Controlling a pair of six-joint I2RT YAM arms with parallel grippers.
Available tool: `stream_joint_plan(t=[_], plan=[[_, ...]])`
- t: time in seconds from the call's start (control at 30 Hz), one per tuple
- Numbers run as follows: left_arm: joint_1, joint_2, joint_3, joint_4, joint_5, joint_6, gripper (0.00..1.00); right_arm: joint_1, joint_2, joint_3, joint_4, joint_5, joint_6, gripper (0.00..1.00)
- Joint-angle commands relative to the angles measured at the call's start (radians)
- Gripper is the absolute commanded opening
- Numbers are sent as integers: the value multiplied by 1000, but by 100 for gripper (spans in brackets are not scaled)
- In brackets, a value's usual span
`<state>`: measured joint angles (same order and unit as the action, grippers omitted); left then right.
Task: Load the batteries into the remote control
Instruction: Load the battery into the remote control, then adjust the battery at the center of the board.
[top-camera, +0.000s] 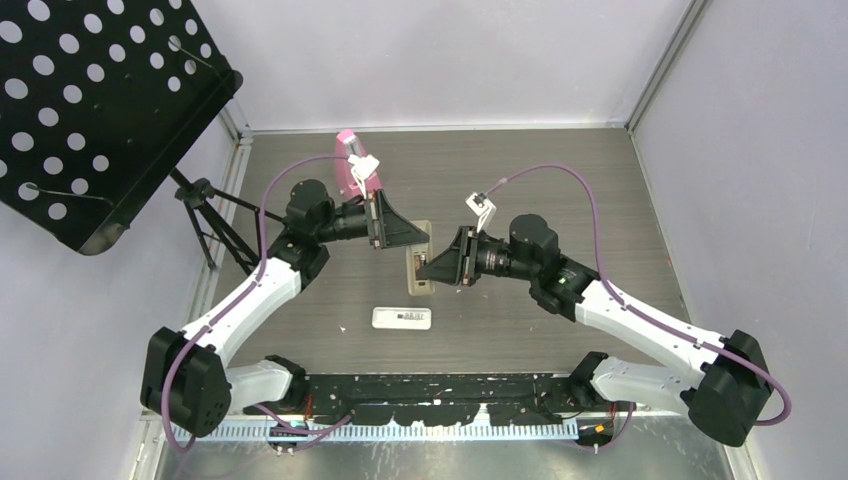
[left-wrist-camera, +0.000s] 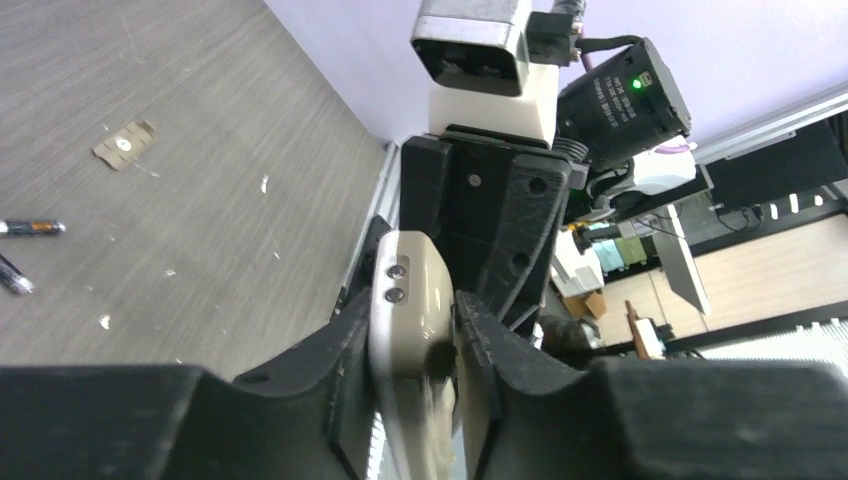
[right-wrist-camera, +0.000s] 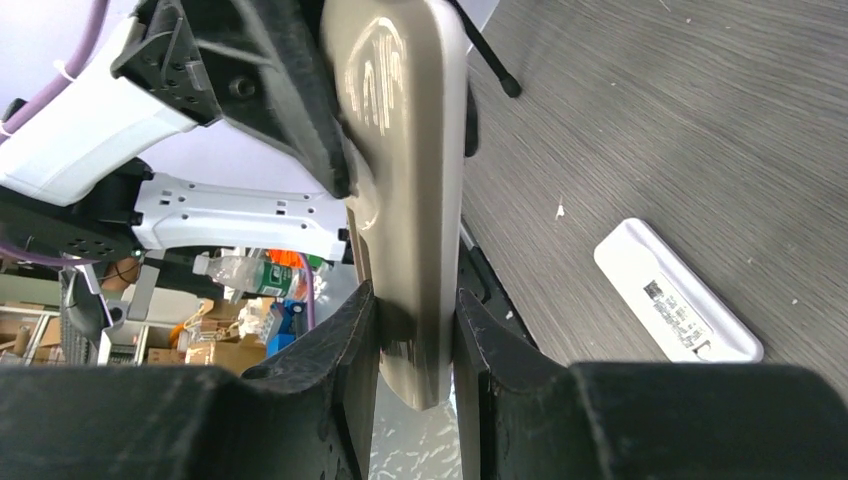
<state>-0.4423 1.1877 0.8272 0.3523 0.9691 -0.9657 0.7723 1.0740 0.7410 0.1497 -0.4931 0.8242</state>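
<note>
**Status: early stage, no battery loaded as far as can be seen.**

1. The beige remote (top-camera: 414, 272) is held between both arms at mid-tabletop (top-camera: 560, 170). The left claw (left-wrist-camera: 412, 330) pinches one end of it, its two fingers pressed against opposite faces. The right claw (right-wrist-camera: 415, 300) pinches the other end in the same way. The remote is held roughly flat between them. It is lifted off the surface.

2. Only smooth beige shell shows in both wrist views. The battery bay is in view from above, and its cover is off.

3. Two dark slim batteries (left-wrist-camera: 30, 228) lie loose on the tabletop, well apart from the remote, at the far left edge of the left wrist view. Neither claw is near them. No bright blue one can be made out.

4. A white oblong piece (right-wrist-camera: 675, 305) with a printed label lies flat near the remote, on the side toward the arm bases. Whether it is a cover or a second handset cannot be told.

**Judgement:** the work in hand appears to be gripping the remote. Outstanding steps are fetching each battery, seating it and closing up.
</note>
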Motion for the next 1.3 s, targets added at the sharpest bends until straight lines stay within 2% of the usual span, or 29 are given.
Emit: stream_joint_plan(t=[0.0, 0.07, 0.17, 0.23, 0.43, 0.53, 0.67, 0.73, 0.8, 0.9, 1.0, 1.27], plan=[[11, -3, 13, 22, -2, -5, 20, -1, 14, 63, 21, -19, 1, 10], [13, 2, 13, 22, -2, -7, 2, 0, 20, 62, 26, -22, 6, 10], [14, 0, 3, 22, -11, 1, 0, -1, 25, 64, 25, -7, 13, 10], [16, -2, -6, 22, -22, 10, 0, -1, 29, 64, 20, 2, 19, 14], [30, -8, -24, 11, -45, 52, 0, -2, 9, 41, 33, 61, 18, 73], [49, -8, -28, 3, -45, 72, 0, -9, -51, 18, 34, 106, 18, 84], [89, -5, -39, -16, -59, 85, 0, -31, -129, 21, -61, 193, 6, 83], [112, -16, -43, -56, -94, 107, 0, -36, -144, 60, -218, 315, -17, 80], [128, -37, -39, -183, -162, 162, 0, -39, -127, 116, -382, 453, -44, 73], [131, -86, -24, -378, -310, 280, 0, -52, -31, 218, -580, 594, -94, 58], [131, -148, -29, -474, -404, 337, 0, -64, 82, 290, -705, 673, -157, 45], [131, -218, -26, -591, -430, 416, 0, -93, 426, 448, -774, 736, -229, 43]])
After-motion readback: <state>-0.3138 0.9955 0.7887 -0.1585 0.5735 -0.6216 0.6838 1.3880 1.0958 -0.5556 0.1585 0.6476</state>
